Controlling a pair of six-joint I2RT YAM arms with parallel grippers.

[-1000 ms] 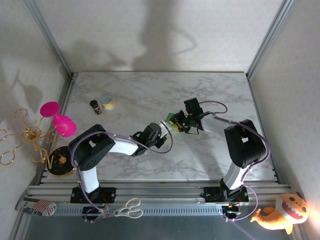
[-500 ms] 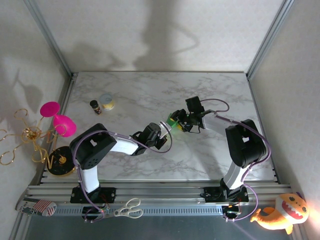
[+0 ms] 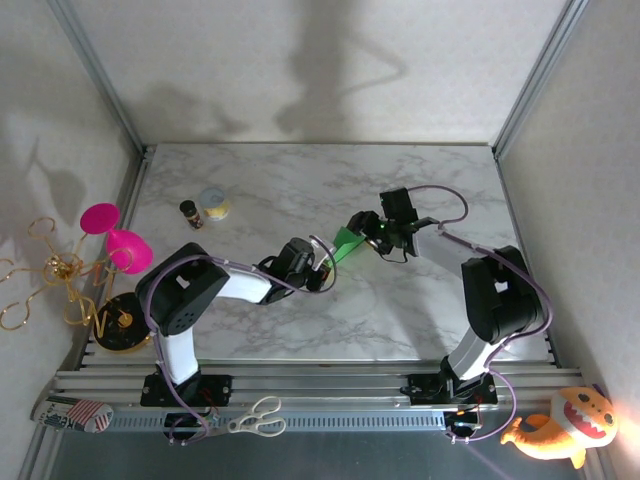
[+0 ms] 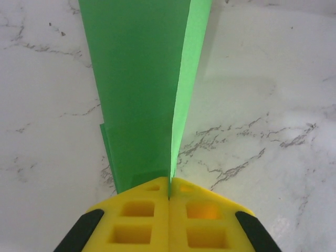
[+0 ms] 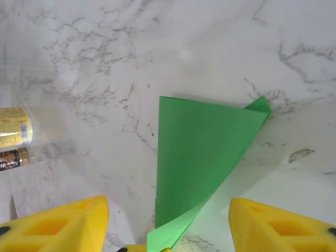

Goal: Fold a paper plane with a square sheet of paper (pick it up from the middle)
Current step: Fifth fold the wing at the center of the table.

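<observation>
A: L gripper (image 4: 169, 185)?
B: Clamped tight on the folded green paper (image 4: 142, 89), pinching one end btwn both yellow fingers (image 4: 134, 220). Paper runs away from the jaws as a narrow wedge w/ one long crease.
A: Where's that on the table (image 3: 420, 310)?
B: Abt mid-table, a bit right of centre. From the top the paper (image 3: 347, 241) sits btwn the two grippers: L gripper (image 3: 324, 260) on its near-left end, R gripper (image 3: 372, 232) by its far-right end.
A: R gripping too?
B: No. R wrist cam: R gripper (image 5: 167, 210) has its fingers (image 5: 58, 226) spread wide, one each side of the paper (image 5: 199, 152), not touching it.
A: Paper flat on the marble?
B: Held end's off it; can't tell if the other corner touches.
A: Anything else?
B: Small yellow can (image 3: 213, 205) & dark bottle (image 3: 188, 212), side by side, far left, well apart from the paper.
</observation>
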